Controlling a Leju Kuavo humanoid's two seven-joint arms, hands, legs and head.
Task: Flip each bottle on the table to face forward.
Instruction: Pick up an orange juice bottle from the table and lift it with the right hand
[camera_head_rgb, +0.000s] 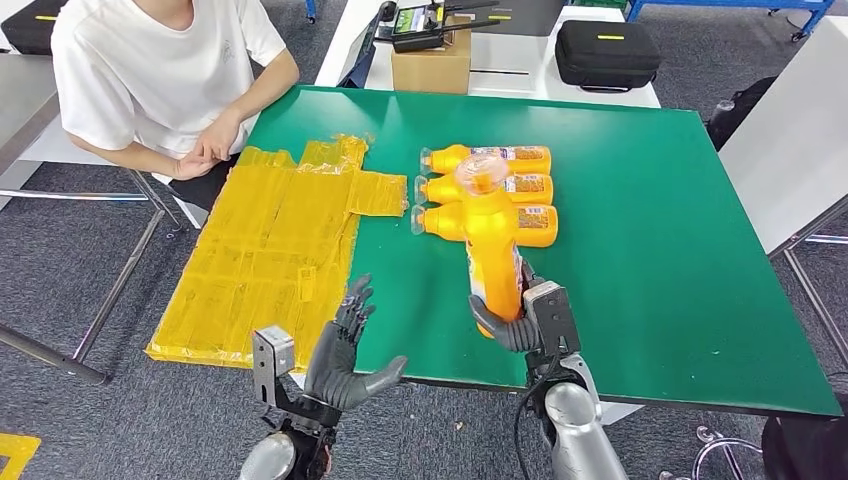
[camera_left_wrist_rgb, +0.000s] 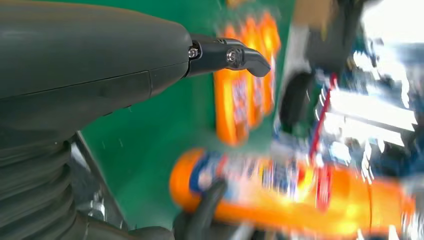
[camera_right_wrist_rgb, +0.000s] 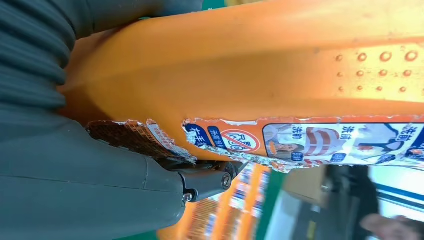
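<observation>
r hand (camera_head_rgb: 520, 322) fingers wrapped round base of orange bottle (camera_head_rgb: 492, 250), held upright above green table (camera_head_rgb: 660, 250) near 3 lying bottles (camera_head_rgb: 487, 190); l hand (camera_head_rgb: 345, 355) fingers spread wide, holding nothing

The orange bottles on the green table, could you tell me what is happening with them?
The right robot hand grips one orange bottle by its lower end and holds it up above the green table. Three more bottles lie side by side beyond it. The left robot hand is open at the near edge, beside yellow plastic sheeting. A person sits at the far left corner.
</observation>
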